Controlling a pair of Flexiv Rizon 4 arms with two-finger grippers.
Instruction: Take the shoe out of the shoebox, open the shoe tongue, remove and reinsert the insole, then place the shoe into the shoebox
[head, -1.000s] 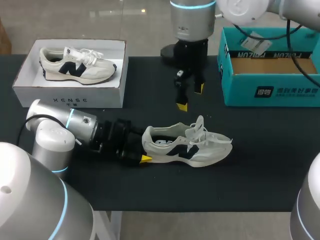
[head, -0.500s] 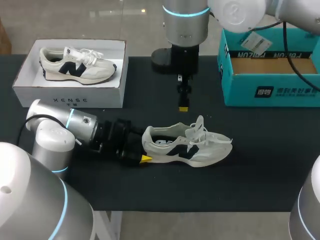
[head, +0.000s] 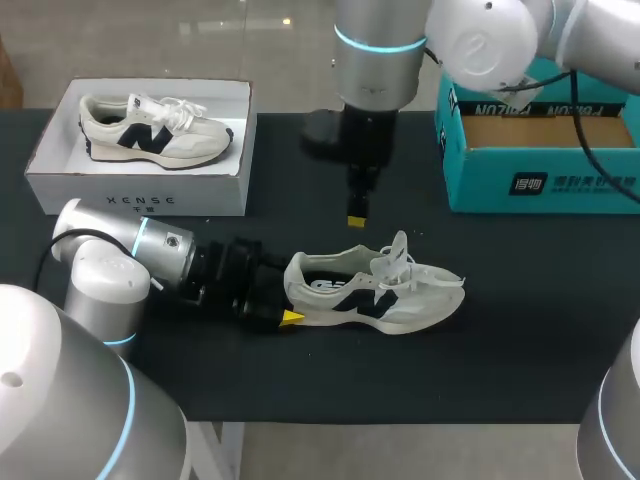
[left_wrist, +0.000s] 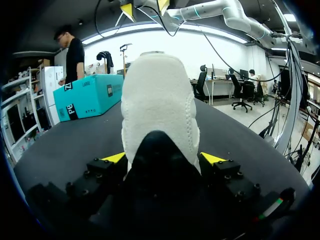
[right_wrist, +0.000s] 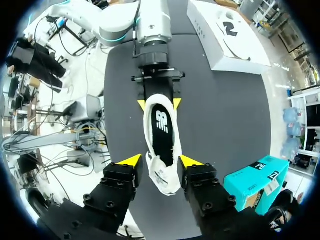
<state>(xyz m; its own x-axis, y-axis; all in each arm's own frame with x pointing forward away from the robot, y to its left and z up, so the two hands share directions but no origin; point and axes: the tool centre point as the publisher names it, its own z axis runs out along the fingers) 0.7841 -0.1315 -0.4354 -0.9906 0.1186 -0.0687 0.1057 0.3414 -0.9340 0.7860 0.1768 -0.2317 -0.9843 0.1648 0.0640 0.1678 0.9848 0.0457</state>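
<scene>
Two arms: left gripper (left_wrist: 164, 158) pinches the shoe (head: 375, 295) heel; right gripper (head: 357, 216) hangs above, fingers half open.

Robotics lab, left arm (head: 110, 270) & right arm (head: 480, 45) w/ cables, black bench table (head: 520, 330).

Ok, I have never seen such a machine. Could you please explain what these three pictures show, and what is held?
It is a robot with two arms at a black table. One picture looks down from above; the other two come from cameras on the wrists. The left gripper is shut on the heel of a white shoe lying on the table. The right gripper hangs open above that shoe, holding nothing. A white shoebox holds a second shoe; a teal box stands at the right.
</scene>
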